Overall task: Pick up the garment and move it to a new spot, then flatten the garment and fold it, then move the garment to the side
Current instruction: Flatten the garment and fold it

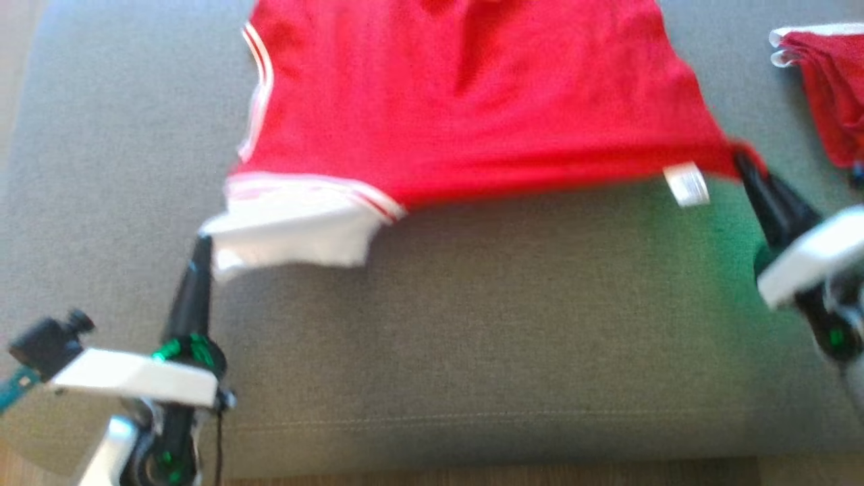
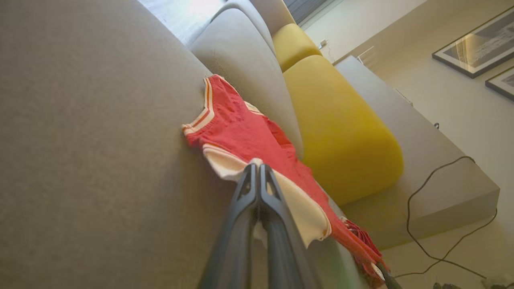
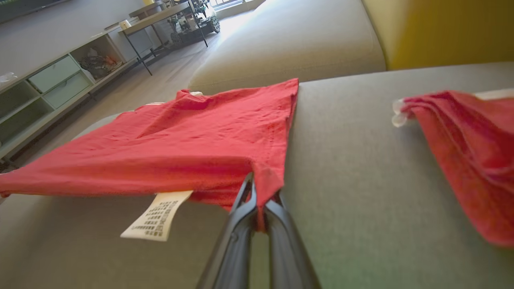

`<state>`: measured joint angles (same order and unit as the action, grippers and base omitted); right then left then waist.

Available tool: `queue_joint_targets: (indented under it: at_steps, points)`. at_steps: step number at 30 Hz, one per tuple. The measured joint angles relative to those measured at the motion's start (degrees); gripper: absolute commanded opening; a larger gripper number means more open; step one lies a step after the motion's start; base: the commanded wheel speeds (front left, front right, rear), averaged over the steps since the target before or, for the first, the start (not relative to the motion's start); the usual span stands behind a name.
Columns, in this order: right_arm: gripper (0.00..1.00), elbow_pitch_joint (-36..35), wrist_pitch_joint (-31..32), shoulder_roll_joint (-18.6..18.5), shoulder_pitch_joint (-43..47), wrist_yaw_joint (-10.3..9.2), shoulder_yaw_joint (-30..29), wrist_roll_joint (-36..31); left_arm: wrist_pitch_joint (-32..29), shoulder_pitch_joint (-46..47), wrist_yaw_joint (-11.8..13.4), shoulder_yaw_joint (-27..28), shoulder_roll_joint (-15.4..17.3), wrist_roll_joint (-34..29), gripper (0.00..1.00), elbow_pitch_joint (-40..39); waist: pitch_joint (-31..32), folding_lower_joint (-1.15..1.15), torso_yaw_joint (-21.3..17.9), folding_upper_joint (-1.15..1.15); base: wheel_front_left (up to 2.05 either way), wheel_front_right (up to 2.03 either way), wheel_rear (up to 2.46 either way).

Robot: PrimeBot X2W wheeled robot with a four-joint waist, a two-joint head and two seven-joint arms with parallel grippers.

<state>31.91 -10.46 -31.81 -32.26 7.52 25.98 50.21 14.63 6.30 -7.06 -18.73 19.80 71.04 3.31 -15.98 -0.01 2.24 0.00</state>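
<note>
A red garment (image 1: 459, 94) with white trim and a white care label (image 1: 686, 183) is stretched out above the grey sofa seat (image 1: 472, 324), its near edge lifted. My left gripper (image 1: 201, 244) is shut on the garment's white near-left corner (image 2: 257, 180). My right gripper (image 1: 742, 160) is shut on the red near-right corner (image 3: 265, 180). In the right wrist view the garment (image 3: 180, 144) spreads away from the fingers with the care label (image 3: 157, 216) hanging below its edge. The far part of the garment runs off the top of the head view.
Another red cloth (image 1: 827, 88) with a white edge lies on the seat at the far right, also seen as a red cloth (image 3: 470, 152) in the right wrist view. Yellow cushions (image 2: 341, 128) stand behind the seat. A cable (image 2: 437, 224) trails over the grey ledge behind them.
</note>
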Motion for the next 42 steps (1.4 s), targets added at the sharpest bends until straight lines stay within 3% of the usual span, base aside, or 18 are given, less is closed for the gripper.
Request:
queue_joint_targets:
  at_steps: [5, 12, 16, 20, 24, 35, 36, 37, 38, 39, 40, 41, 42]
  points:
    - [0.00, -4.20, -1.00, 0.13, 12.82, 0.00, -6.47, -2.25, -0.51, -6.36, 1.71, -1.19, 0.51, -0.86, 0.00, -4.65, 0.99, 0.00, 0.54, 0.00, 0.00, 0.00, 0.00]
    - [0.00, -15.14, 2.58, 1.77, 23.41, 0.00, -18.33, -8.70, -1.44, -14.41, 7.04, -0.79, 1.24, 1.46, 0.00, -12.79, 0.33, 0.00, 0.02, 0.00, 0.00, 0.00, 0.00]
    - [0.00, -20.67, 8.36, 5.77, 24.66, 0.00, -24.72, -13.26, -2.60, -13.62, 9.77, 0.10, 0.56, 4.27, 0.00, -15.72, -0.35, 0.00, -0.30, 0.00, 0.00, 0.00, 0.00]
    - [0.00, -21.69, 15.34, 10.81, 22.31, -0.01, -27.50, -18.98, -4.47, -7.43, 12.65, 1.52, -2.89, 9.25, 0.00, -13.44, -0.66, 0.00, -0.20, 0.00, 0.00, 0.00, 0.00]
    - [0.00, -19.33, 18.78, 13.80, 16.01, -0.01, -27.63, -21.43, -5.21, 1.42, 12.83, 1.74, -4.60, 10.10, 0.00, -8.35, -1.55, 0.00, 0.14, 0.00, 0.00, 0.00, 0.00]
    - [0.00, -5.30, 18.96, 13.74, -2.54, -0.01, -23.45, -28.07, -7.04, 19.66, 9.44, 0.01, -6.04, 6.41, 0.00, 7.61, -6.63, 0.01, 0.56, 0.00, 0.00, 0.00, 0.00]
    - [0.04, -3.82, 18.94, 13.77, -3.67, -0.01, -22.99, -28.15, -7.03, 20.63, 8.96, -0.26, -6.19, 5.94, 0.00, 9.11, -7.06, 0.01, 0.54, -0.01, 0.00, 0.00, 0.00]
    - [0.21, -2.48, 18.84, 13.76, -4.61, -0.01, -22.46, -28.25, -6.99, 21.48, 8.50, -0.56, -6.38, 5.58, 0.00, 10.50, -7.41, 0.01, 0.51, 0.00, 0.00, 0.00, 0.00]
    - [0.46, -1.22, 18.15, 13.74, -5.37, -0.01, -22.05, -28.56, -6.97, 22.20, 7.98, -0.80, -6.69, 5.36, 0.34, 11.84, -7.69, 0.01, 0.51, -0.01, 0.00, 0.00, 0.00]
    - [1.00, -0.09, 17.46, 13.74, -5.97, -0.01, -21.82, -28.58, -6.94, 22.74, 7.46, -0.97, -7.10, 5.11, 0.59, 12.94, -7.88, 0.01, 0.53, -0.01, 0.00, 0.00, 0.00]
    - [1.00, 0.83, 16.61, 13.74, -6.34, -0.01, -21.76, -28.62, -6.88, 23.22, 6.99, -1.11, -7.46, 5.10, 0.91, 14.04, -7.97, 0.01, 0.57, -0.01, 0.00, 0.00, 0.00]
    - [1.00, 1.69, 15.56, 13.74, -6.63, -0.01, -21.80, -28.76, -6.66, 23.57, 6.49, -1.34, -7.64, 4.92, 1.00, 15.05, -7.96, 0.01, 0.59, -0.01, 0.00, 0.00, 0.00]
    - [1.00, 2.41, 14.60, 13.74, -6.86, -0.01, -21.85, -28.78, -6.22, 23.73, 5.86, -1.65, -7.62, 4.26, 1.00, 15.77, -7.89, 0.01, 0.61, -0.01, 0.00, 0.00, 0.00]
